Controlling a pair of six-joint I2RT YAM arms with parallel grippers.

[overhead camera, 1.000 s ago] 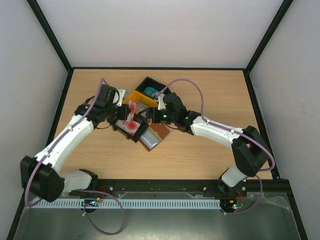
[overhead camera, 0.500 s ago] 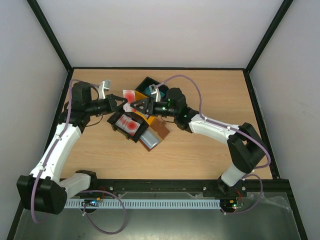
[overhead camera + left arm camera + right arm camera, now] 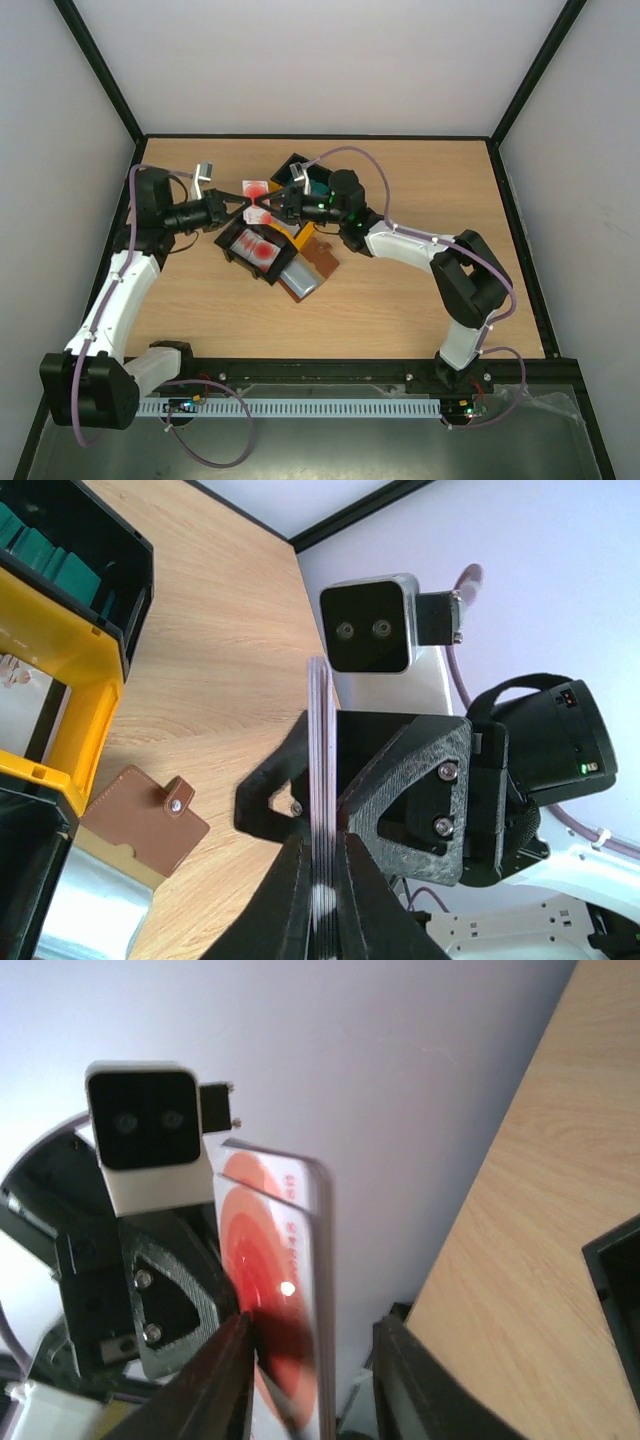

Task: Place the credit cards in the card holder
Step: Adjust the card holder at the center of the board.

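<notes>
Several credit cards (image 3: pixel 320 780): pinching tight in left gripper (image 3: pixel 320 858), pointing lengthwise across its jaws; sitting between right gripper (image 3: pixel 310 1352) jaws, standing part-spread, gap one side.

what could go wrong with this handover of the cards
The left gripper pinches a slightly fanned stack of white and red cards. The right gripper, jaws either side, may take more than one or knock one loose. A slipped card would likely drop among the bins, not by the card holder.

White arms (image 3: pixel 115 295), black joints (image 3: pixel 470 285), purple cables (image 3: pixel 345 150)
</notes>
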